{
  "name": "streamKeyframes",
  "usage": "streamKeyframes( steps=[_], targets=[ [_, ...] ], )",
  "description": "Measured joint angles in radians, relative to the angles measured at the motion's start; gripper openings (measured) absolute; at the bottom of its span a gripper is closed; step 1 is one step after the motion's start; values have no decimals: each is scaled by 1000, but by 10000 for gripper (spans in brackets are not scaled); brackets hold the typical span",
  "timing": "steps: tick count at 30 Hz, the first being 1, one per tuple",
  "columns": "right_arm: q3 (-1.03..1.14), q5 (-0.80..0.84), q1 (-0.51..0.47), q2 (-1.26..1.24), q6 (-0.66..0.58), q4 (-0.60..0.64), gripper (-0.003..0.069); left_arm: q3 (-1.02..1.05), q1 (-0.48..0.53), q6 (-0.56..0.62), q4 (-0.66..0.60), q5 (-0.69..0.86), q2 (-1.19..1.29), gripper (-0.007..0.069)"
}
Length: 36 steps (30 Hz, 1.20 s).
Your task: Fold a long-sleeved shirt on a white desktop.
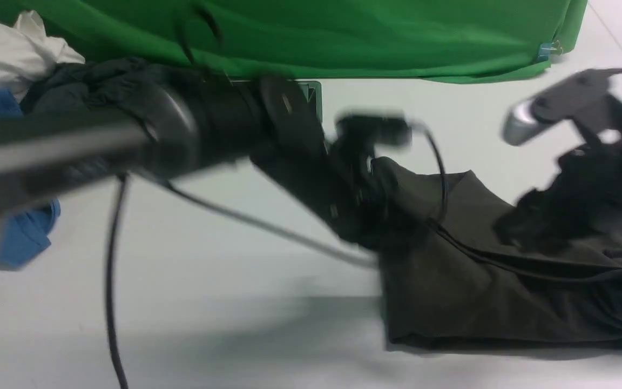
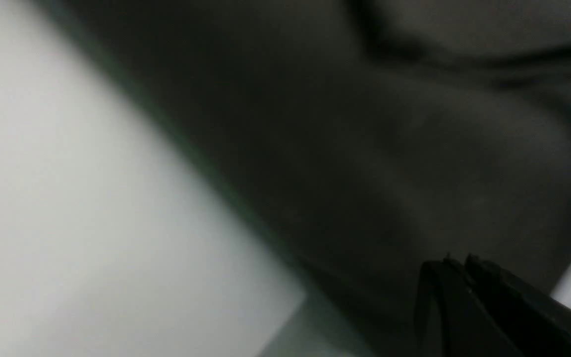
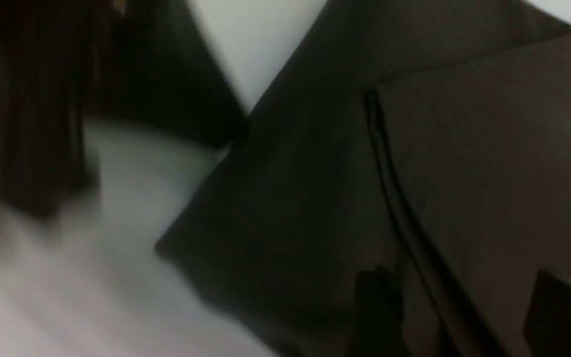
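Blurred across the foreground, your left arm (image 1: pixel 79 143) reaches to the left edge of the long-sleeved shirt (image 1: pixel 505 286), which lies flat on the right side of the white desktop (image 1: pixel 208 308). Your left gripper (image 2: pixel 456 262) has its jaws pressed together at that edge; whether cloth is pinched, you cannot tell. Your right gripper (image 3: pixel 469 307) hangs over the shirt's right part, jaws spread.
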Motion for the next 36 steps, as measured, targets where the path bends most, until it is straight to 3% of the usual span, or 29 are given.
streamKeyframes(
  steps=[12,29,31,33,34,36],
  targets=[
    [-156,-83,0,306,37,122,396,21,-25,14,-10,-80,70,20],
    [-165,-87,0,405,36,180,390,29,-23,0,8,-88,83,20],
    [-165,-88,0,413,37,180,364,29,-22,0,8,-89,83,20],
    [-165,-88,-1,413,37,179,275,29,-22,0,9,-90,83,20],
    [-165,-88,-1,413,37,179,265,29,-22,0,9,-91,83,20],
    [-165,-87,-5,413,37,178,123,29,-22,0,9,-91,83,20]
  ],
)
